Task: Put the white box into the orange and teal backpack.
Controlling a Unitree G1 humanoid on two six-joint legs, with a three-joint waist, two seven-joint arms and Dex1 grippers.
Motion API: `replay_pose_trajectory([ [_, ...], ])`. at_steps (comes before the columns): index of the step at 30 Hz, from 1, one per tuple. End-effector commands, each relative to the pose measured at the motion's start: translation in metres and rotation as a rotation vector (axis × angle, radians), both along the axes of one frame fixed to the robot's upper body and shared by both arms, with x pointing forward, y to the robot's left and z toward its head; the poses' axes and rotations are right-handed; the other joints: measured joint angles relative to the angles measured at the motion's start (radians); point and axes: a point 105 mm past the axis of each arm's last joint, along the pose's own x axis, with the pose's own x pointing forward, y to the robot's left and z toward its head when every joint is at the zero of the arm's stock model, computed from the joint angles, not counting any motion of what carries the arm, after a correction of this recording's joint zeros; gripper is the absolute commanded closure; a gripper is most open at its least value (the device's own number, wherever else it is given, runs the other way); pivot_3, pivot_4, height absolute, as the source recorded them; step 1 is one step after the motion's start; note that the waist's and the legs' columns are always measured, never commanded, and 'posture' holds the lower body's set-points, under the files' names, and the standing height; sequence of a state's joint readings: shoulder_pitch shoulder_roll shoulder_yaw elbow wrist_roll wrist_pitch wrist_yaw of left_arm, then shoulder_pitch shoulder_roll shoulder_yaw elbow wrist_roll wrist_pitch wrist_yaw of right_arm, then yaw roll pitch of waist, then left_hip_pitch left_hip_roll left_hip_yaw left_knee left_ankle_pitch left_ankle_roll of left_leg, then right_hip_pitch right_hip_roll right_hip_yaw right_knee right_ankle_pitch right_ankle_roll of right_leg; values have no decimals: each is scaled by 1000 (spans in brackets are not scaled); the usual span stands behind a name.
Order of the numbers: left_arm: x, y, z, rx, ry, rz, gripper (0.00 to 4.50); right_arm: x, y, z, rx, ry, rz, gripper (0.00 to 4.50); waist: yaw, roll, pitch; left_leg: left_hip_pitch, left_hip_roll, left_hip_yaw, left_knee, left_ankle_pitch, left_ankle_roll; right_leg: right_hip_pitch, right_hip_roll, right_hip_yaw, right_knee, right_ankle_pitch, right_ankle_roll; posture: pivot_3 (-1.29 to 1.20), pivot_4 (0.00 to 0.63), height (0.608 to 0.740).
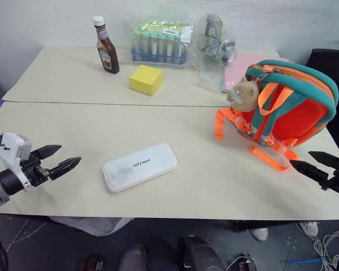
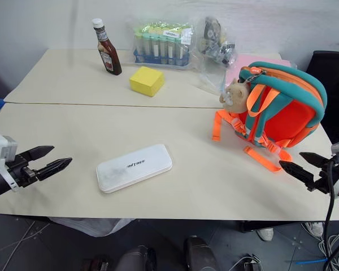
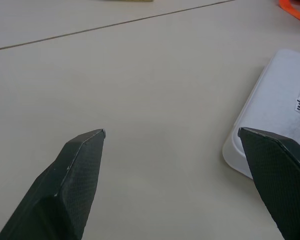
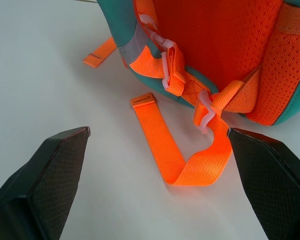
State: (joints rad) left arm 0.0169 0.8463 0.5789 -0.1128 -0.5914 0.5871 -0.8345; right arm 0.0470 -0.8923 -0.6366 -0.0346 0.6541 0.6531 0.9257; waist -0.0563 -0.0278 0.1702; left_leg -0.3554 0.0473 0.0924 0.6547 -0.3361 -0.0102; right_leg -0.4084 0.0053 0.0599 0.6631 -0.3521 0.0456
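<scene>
The white box [image 1: 139, 166] lies flat on the cream table [image 1: 62, 124], near its front edge, with small dark lettering on top. My left gripper [image 1: 61, 159] hovers open to the left of the box, apart from it; the box's end [image 3: 275, 110] shows beyond the fingertips in the left wrist view. The orange and teal backpack [image 1: 288, 104] stands at the right with a beige plush toy [image 1: 244, 93] on its front. My right gripper [image 1: 312, 162] is open just right of the backpack's loose orange strap [image 4: 165, 145], nothing between its fingers.
At the back of the table stand a ketchup bottle [image 1: 107, 46], a yellow sponge block [image 1: 146, 79], a pack of tubes [image 1: 158, 42] and a clear bag of small items [image 1: 214, 39]. A pink sheet [image 1: 240, 68] lies behind the backpack. A dark chair [image 1: 332, 62] is at far right.
</scene>
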Motion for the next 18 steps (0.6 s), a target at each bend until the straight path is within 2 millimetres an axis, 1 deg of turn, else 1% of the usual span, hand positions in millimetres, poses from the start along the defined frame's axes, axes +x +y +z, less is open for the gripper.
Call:
replay_pose_trajectory([
  [1,-3,-2,15,2,-55,-14,31,0,-1,10,-7,-47,-1,0,0,0,0,0,0,0,0,0,0,0,0,0,0,0,0,0,150,740],
  [4,-2,1,15,-14,-47,15,31,0,-1,9,-12,-47,-1,0,0,0,0,0,0,0,0,0,0,0,0,0,0,0,0,0,150,740],
  [9,-4,0,11,10,-36,6,31,2,0,9,-23,-48,1,0,0,0,0,0,0,0,0,0,0,0,0,0,0,0,0,0,150,740],
  [12,-6,-2,6,45,-14,-9,31,5,7,9,-39,-53,28,0,-2,0,0,0,0,0,0,0,-1,0,0,0,0,0,0,0,150,740],
  [13,-8,-3,3,65,-3,-18,31,7,12,9,-45,-53,48,0,-2,0,0,0,0,0,0,0,-1,0,0,0,0,0,0,0,150,740],
  [15,-12,-5,-8,138,31,-47,31,11,30,9,-58,-56,114,0,-3,0,0,0,0,0,0,0,-1,0,0,0,0,0,0,0,150,740],
  [16,-15,-4,-15,188,53,-57,203,14,47,5,-83,-53,172,179,-4,0,0,0,0,0,-1,0,-1,0,0,0,0,0,0,0,150,740],
  [17,-16,-4,-20,222,66,-65,414,16,59,2,-100,-53,211,383,-7,0,0,1,0,0,-1,0,-1,0,0,0,1,0,0,0,150,740],
  [18,-18,-7,-24,242,77,-84,614,18,76,-2,-119,-49,267,601,-7,0,0,1,0,0,-2,0,-1,0,0,0,1,0,0,0,150,740],
])
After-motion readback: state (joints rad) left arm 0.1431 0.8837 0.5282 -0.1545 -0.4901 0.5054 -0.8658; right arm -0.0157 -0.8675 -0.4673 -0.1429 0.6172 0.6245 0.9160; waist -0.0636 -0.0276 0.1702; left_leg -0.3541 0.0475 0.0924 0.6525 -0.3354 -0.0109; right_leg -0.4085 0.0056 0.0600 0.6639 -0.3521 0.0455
